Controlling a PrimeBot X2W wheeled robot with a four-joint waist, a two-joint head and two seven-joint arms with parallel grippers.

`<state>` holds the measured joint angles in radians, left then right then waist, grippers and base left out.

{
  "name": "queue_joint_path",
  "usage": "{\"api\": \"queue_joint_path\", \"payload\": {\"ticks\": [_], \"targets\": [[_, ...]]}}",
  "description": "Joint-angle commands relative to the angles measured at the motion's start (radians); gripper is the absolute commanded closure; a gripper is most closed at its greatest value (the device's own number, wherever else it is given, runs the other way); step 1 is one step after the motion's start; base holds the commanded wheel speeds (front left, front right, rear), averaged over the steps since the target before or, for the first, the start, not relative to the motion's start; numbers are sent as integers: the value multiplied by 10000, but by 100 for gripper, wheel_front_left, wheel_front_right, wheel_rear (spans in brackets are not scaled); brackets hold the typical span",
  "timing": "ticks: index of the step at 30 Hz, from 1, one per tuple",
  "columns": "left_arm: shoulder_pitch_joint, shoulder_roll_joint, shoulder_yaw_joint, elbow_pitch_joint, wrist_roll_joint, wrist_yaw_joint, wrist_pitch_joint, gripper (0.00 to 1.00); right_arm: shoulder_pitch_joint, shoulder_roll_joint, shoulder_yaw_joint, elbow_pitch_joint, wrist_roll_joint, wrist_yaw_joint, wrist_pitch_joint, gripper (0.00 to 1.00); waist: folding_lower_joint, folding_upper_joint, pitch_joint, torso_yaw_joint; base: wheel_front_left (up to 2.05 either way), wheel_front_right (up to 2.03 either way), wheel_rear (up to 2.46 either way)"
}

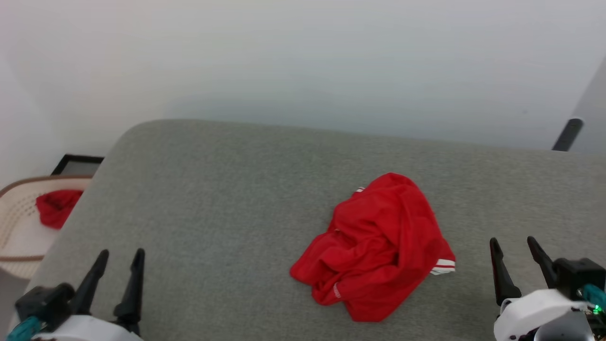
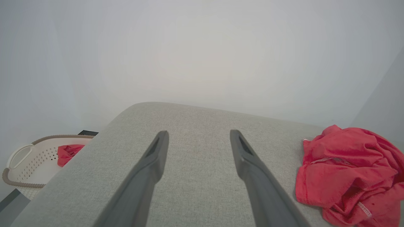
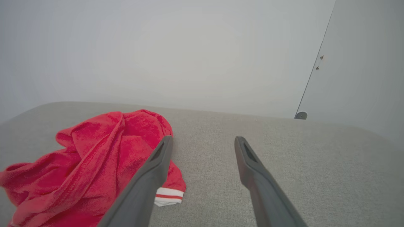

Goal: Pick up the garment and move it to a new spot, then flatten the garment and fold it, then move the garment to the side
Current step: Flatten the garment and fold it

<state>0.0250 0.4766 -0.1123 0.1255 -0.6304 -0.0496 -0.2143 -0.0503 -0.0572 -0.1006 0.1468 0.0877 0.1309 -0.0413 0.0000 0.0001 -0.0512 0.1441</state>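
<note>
A pale perforated basket [image 1: 19, 218] [image 2: 34, 157] stands on the floor at the far left, below the cushion's edge, with a small red cloth [image 1: 56, 207] [image 2: 68, 153] lying inside it. Black skirting runs along the foot of the walls just behind the basket.

The left tool [image 1: 122, 252] [image 2: 199, 132] sits at the lower left over the grey fabric cushion [image 1: 213, 199]. Its two dark fingers are apart, with bare fabric between them and nothing held. It is well apart from the garment.

The garment [image 1: 378, 246] [image 2: 347, 170] [image 3: 85, 164] lies crumpled in a heap on the cushion, right of centre and nearer the front edge than the back. It is red, and a white cuff with red stripes [image 1: 442, 266] [image 3: 169, 195] pokes out at its lower right. In the left wrist view thin pale strips show among the folds. Any print on them is too small to read, and no lettering can be made out on the bunched cloth.

The right tool [image 1: 512, 240] [image 3: 203, 138] sits at the lower right, just beside the cuff but clear of it in the head view. Its fingers are spread wide and grip nothing. In its own wrist view the left finger crosses in front of the garment's edge.

A short dark rod [image 1: 567, 134] stands by the wall beyond the cushion's far right corner.
</note>
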Motion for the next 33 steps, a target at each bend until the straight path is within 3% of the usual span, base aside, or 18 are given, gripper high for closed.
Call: {"api": "queue_joint_path", "payload": {"ticks": [1, 13, 29, 30, 31, 33], "targets": [[-141, -36, -63, -49, 49, 25, 24, 0, -163, -96, -19, 84, 51, -3, 275, 0, 0, -1, 188, 280, 0, 0, 0], [-957, -431, -699, -85, 239, -96, 105, 0, -1107, -337, -397, 1043, 261, -3, 3337, 0, 0, -1, 1349, 1296, 0, 0, 0], [-1766, -959, -893, 443, 65, -305, -270, 0, -2172, -587, -284, 2510, 641, -1, 4853, 0, 0, -1, 2575, 2031, 0, 0, 0], [-1788, -982, -872, 475, 58, -306, -277, 0, -2219, -602, -250, 2664, 697, 2, 4975, 58, 0, -1, 2603, 2050, 0, 0, 0], [-1793, -996, -854, 506, 47, -312, -302, 0, -2257, -611, -188, 2776, 749, 2, 5013, 100, 0, -1, 2618, 2061, 0, 0, 0], [-1786, -1029, -799, 554, -18, -331, -335, 0, -2367, -621, -195, 2892, 830, 2, 4992, 100, 0, -1, 2632, 2061, 0, 0, 0]]}}
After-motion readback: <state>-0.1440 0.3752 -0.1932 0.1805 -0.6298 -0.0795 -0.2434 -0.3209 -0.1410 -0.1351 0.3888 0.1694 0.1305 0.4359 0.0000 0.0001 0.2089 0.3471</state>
